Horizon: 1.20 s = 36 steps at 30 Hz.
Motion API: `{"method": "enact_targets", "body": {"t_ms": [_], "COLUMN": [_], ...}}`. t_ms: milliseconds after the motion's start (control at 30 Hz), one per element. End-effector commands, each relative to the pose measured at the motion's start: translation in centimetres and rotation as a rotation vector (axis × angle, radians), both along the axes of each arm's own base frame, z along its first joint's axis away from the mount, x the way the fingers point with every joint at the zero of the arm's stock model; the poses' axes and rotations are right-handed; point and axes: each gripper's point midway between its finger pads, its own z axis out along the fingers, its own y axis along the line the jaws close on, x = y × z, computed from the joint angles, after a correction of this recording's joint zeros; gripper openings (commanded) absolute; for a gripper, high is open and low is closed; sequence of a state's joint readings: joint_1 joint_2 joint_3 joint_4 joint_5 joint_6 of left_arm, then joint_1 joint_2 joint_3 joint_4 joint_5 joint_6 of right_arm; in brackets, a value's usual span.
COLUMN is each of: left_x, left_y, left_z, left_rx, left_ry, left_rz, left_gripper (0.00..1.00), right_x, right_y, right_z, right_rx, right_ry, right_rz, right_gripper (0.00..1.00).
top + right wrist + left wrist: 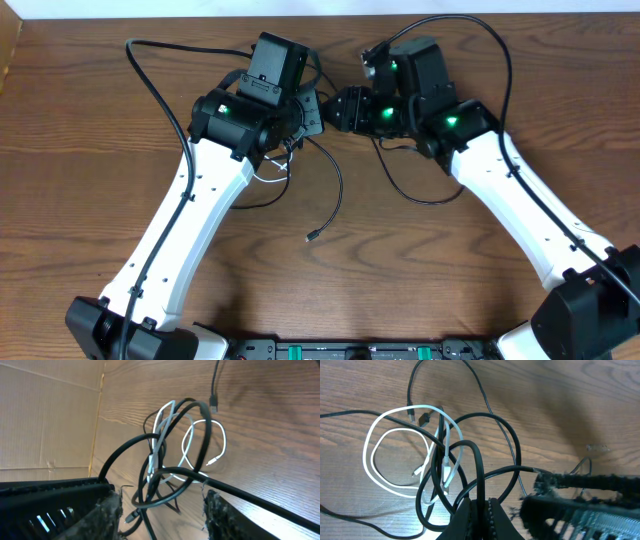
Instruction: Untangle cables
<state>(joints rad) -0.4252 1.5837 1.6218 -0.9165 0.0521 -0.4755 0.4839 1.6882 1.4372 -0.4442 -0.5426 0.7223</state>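
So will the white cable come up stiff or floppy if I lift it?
Likely floppy: the white cable lies in loose, uneven loops. Probably light, being thin. It may drag the black cables, since they cross its loops.

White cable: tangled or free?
Tangled. In the left wrist view, black cables cross and thread through the loops of the white cable; the right wrist view shows them bunched together too.

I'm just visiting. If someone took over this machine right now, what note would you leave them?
Left hand: shut on a black cable rising from the tangle.
Right hand: open, facing the tangle, gripping nothing.
Cables: white cable and black ones looped together below the hands; one black plug end lies loose.
Done: nothing separated yet.
To do: pull every cable apart.
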Motion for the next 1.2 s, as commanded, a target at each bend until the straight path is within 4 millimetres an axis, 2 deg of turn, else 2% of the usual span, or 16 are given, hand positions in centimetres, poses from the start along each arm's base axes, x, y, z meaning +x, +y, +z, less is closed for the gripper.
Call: {"method": "enact_targets", "body": {"t_ms": [0,233,333,433,467,600,633,667,700,767,900,967,1000,1100,1167], "left_x": [0.1,0.1,0.1,0.1,0.0,-0.1,-0.2,-0.2,-0.3,-0.6,-1.4,-2.3,-2.8,-3.6,-4.0], "left_y": [0.5,0.5,0.5,0.5,0.5,0.9,1.6,2.2,2.6,4.6,7.7,10.3,11.4,13.2,13.6], "left_z": [1.0,0.9,0.9,0.9,1.0,1.9,2.7,3.3,3.7,5.5,7.8,9.1,9.5,9.6,9.1], "left_rx": [-0.005,-0.003,-0.003,-0.002,0.006,0.026,0.020,0.015,0.011,-0.003,-0.015,-0.016,-0.018,-0.011,-0.028], "left_ry": [-0.025,-0.021,-0.021,-0.022,-0.027,-0.061,-0.080,-0.095,-0.105,-0.148,-0.207,-0.230,-0.236,-0.228,-0.195], "left_rz": [0.029,0.029,0.028,0.027,0.013,-0.023,-0.010,0.004,0.014,0.060,0.116,0.177,0.201,0.221,0.223], "left_gripper": [0.07,0.07,0.07,0.07,0.08,0.07,0.07,0.07,0.07,0.07,0.07,0.07,0.07,0.07,0.07], "right_x": [-0.1,0.0,0.6,1.4,1.7,2.6,2.9,2.9,3.0,3.2,3.7,4.1,4.3,4.7,4.4], "right_y": [1.5,3.2,3.3,2.6,2.0,-1.6,-3.8,-5.2,-5.7,-7.9,-10.6,-12.4,-13.0,-14.2,-13.0], "right_z": [-1.4,-3.6,-4.6,-6.3,-6.9,-9.3,-10.5,-11.2,-11.4,-12.1,-12.8,-13.0,-13.0,-13.0,-12.5], "right_rx": [-0.003,-0.005,-0.008,-0.054,-0.086,-0.260,-0.347,-0.393,-0.410,-0.466,-0.505,-0.520,-0.524,-0.530,-0.472], "right_ry": [0.045,0.078,0.087,0.089,0.077,0.061,0.076,0.090,0.093,0.094,0.106,0.111,0.106,0.097,0.051], "right_rz": [-0.003,0.017,0.008,-0.018,-0.026,-0.091,-0.136,-0.155,-0.158,-0.155,-0.173,-0.182,-0.178,-0.174,-0.052], "right_gripper": [0.47,0.42,0.25,0.07,0.01,0.01,0.01,0.01,0.01,0.01,0.01,0.01,0.01,0.01,0.01]}}
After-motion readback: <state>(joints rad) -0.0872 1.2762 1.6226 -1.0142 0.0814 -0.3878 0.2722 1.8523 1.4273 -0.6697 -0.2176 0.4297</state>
